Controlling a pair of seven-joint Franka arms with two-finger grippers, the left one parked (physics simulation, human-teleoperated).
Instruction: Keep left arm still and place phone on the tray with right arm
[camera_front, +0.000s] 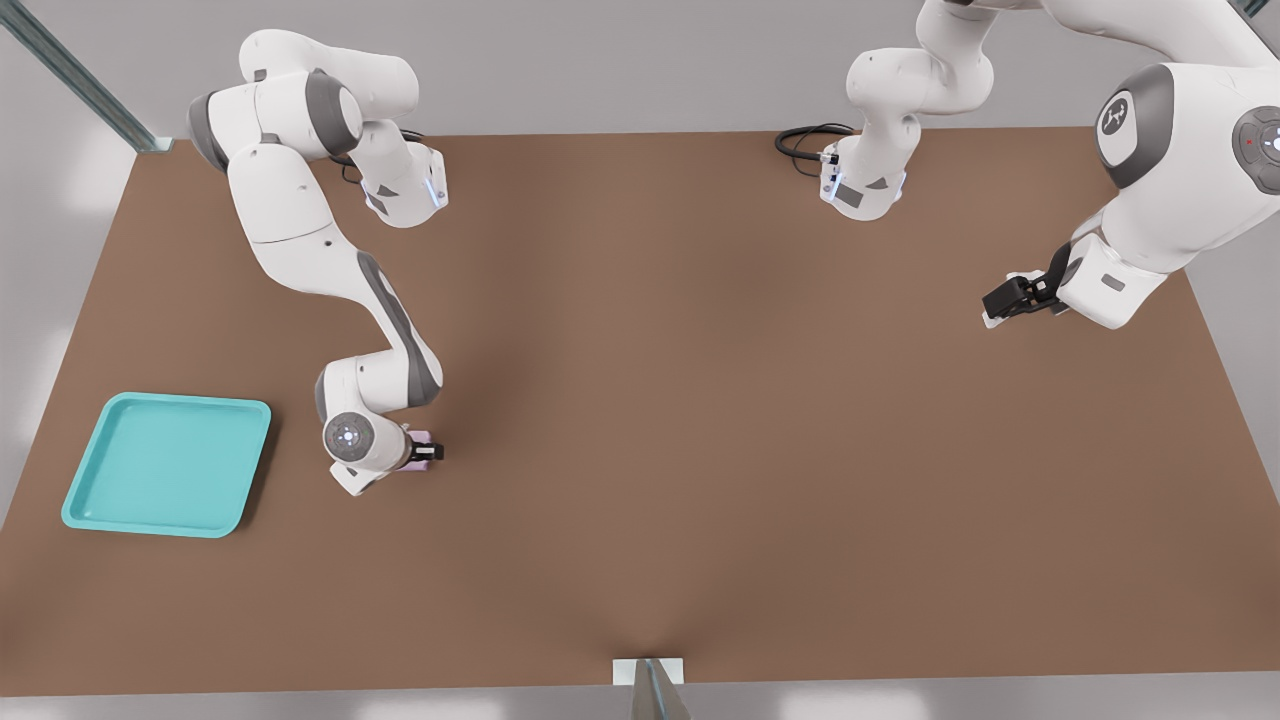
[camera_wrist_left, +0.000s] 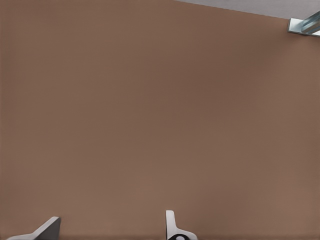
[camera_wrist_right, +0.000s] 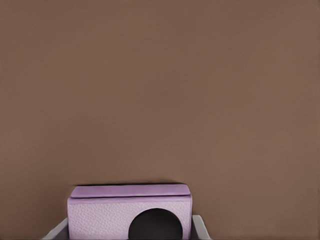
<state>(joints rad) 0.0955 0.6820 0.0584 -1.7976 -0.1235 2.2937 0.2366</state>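
Low over the brown table (camera_front: 700, 420), the working arm's tool (camera_front: 428, 453) with a pink phone (camera_wrist_right: 130, 210) between its fingers (camera_wrist_right: 198, 226), just to the front view's right of the teal tray (camera_front: 165, 463). Between tool and tray only a narrow strip of bare table. Tray bounded by a low raised rim. Wide open tabletop to the front view's right

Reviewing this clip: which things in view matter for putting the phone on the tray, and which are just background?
Job:
- phone, between the fingers of the right arm's hand
- tray, on the table toward the front view's left, apart from the hand

Background:
- brown table
- black cable at the far edge
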